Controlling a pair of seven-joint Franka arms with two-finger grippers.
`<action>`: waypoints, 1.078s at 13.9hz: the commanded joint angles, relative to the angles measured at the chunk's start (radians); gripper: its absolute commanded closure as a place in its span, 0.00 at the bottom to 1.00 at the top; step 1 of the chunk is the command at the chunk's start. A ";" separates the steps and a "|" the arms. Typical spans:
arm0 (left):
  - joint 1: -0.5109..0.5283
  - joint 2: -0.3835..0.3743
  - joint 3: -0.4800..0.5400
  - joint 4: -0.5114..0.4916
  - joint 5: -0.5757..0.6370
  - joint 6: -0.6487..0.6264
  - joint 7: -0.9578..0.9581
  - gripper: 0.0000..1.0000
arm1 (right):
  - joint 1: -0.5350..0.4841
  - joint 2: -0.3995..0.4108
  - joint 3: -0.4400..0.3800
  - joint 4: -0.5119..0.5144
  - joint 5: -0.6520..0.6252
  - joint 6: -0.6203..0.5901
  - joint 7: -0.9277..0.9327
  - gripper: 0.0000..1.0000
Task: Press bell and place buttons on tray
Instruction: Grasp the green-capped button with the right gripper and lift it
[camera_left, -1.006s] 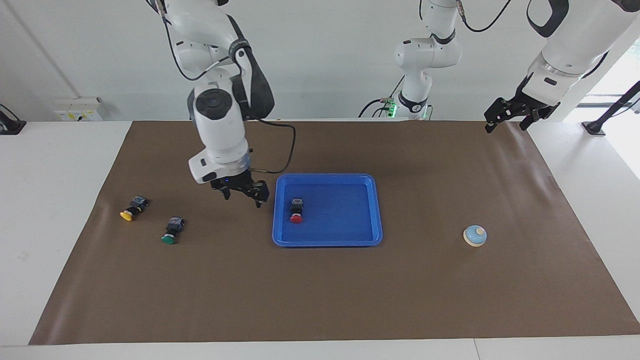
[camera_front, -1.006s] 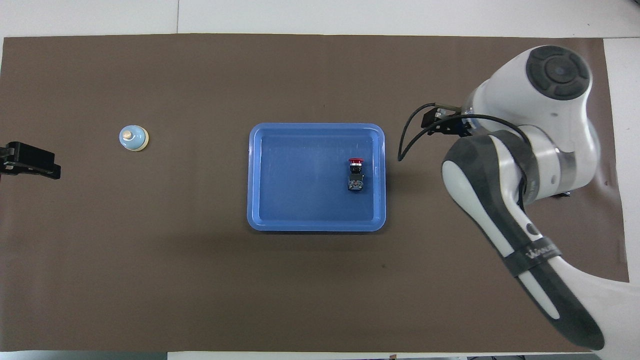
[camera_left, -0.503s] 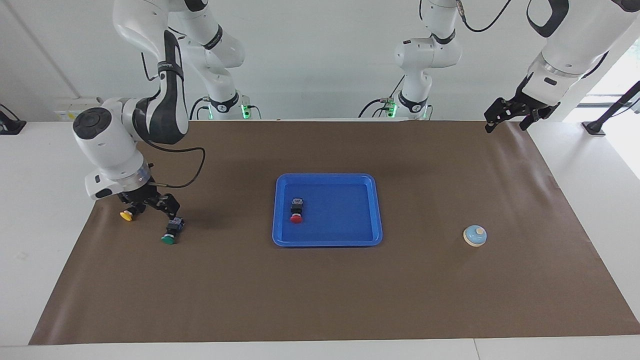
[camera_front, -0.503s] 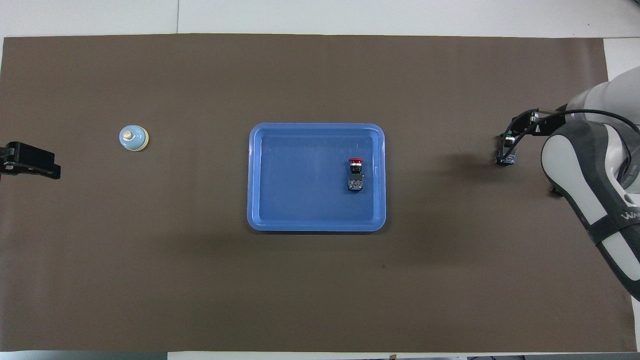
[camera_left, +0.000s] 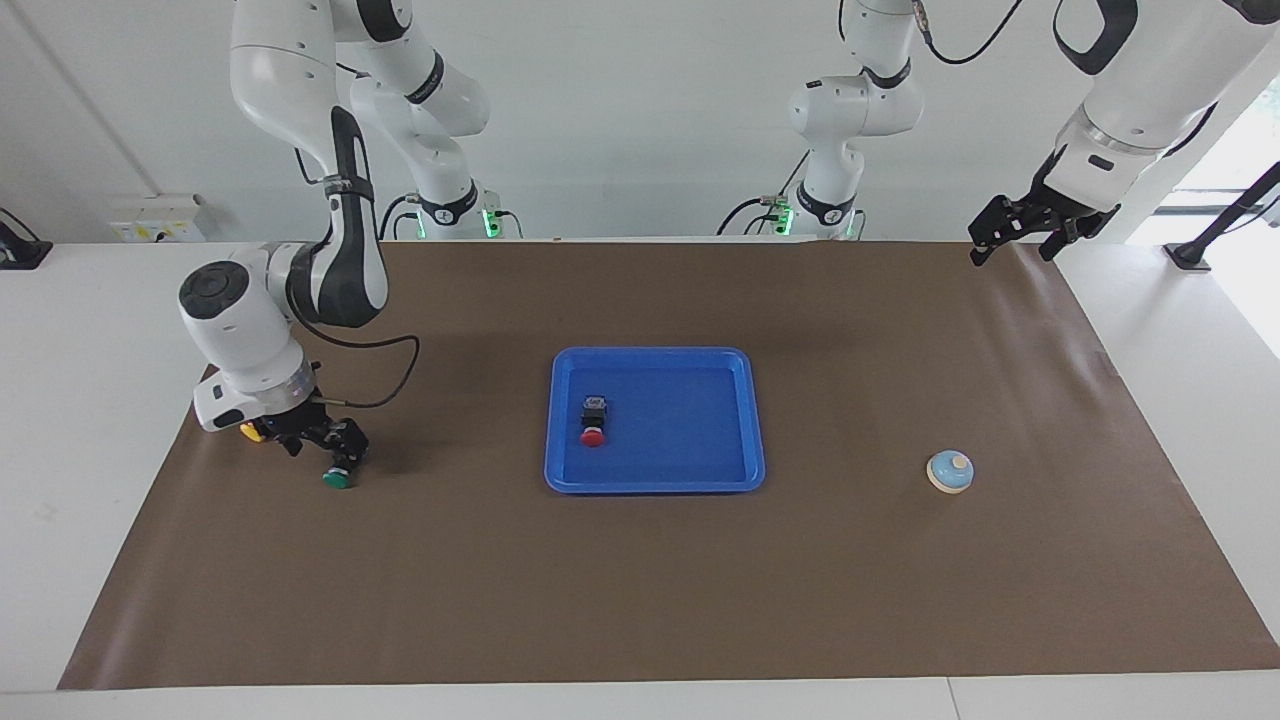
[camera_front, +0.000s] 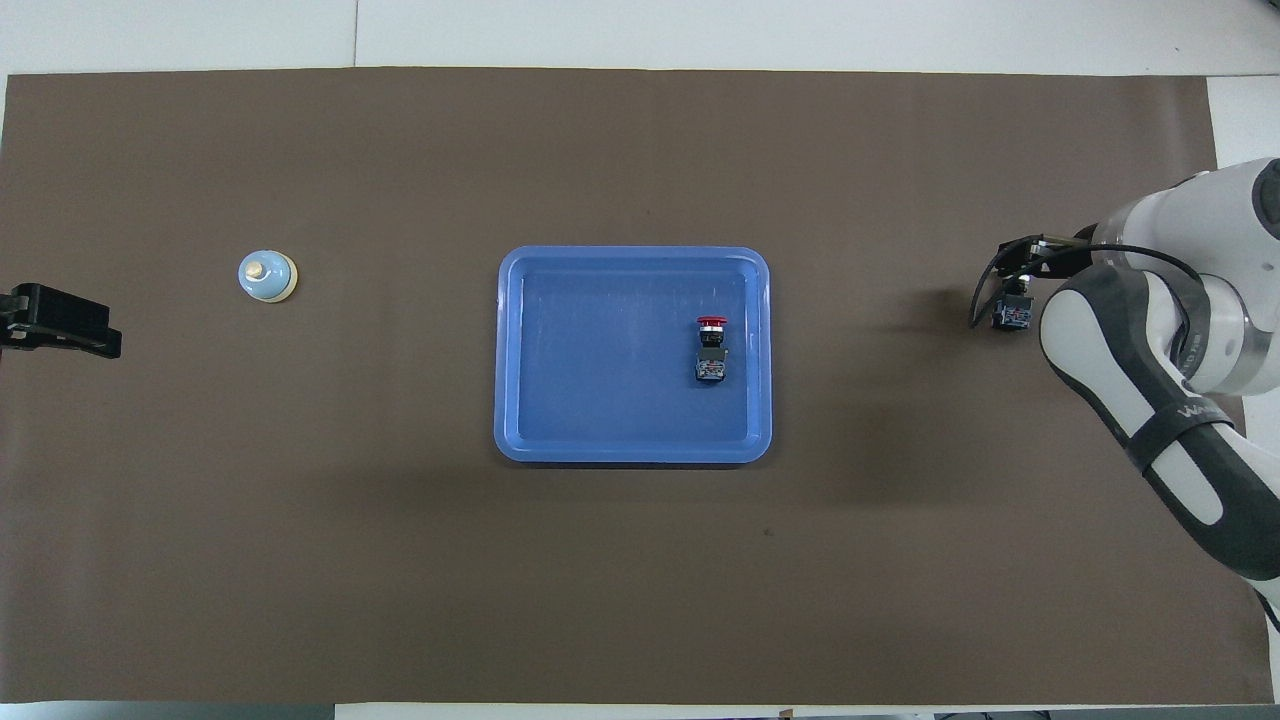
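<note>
Right pincer (camera_left: 320, 440) has swung from beside the blue tray (camera_left: 655, 482) over to the right arm's end of the table and is now low over the green button (camera_left: 340, 476), jaws spread wide, nothing held. The black body of that button sits under the fingers; contact I can't confirm. Yellow button (camera_left: 250, 432) lies just beside the pincer, mostly hidden by the wrist.

Red button (camera_left: 593, 420) is already in the tray, on its side. So one of three is placed, and the green pick looks next.

Bell (camera_left: 950, 471) stands untouched toward the left arm's end. Left pincer (camera_left: 1020, 230) waits raised over the mat's edge at that end, jaws spread, empty.

Room: the brown mat (camera_left: 640, 590) between pincer and tray is bare, a straight carry. The tray has open floor beside the red button. Watch the yellow button close by on closing; the mat edge is near the pincer too.
</note>
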 joint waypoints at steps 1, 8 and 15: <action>-0.003 -0.015 0.005 -0.012 0.004 -0.009 0.004 0.00 | -0.008 0.019 0.012 -0.036 -0.013 0.085 -0.016 0.00; -0.003 -0.015 0.005 -0.012 0.004 -0.009 0.004 0.00 | 0.002 0.011 0.012 -0.081 -0.013 0.099 -0.019 0.44; -0.003 -0.015 0.005 -0.010 0.004 -0.009 0.004 0.00 | 0.004 -0.004 0.020 -0.049 -0.013 0.018 -0.035 1.00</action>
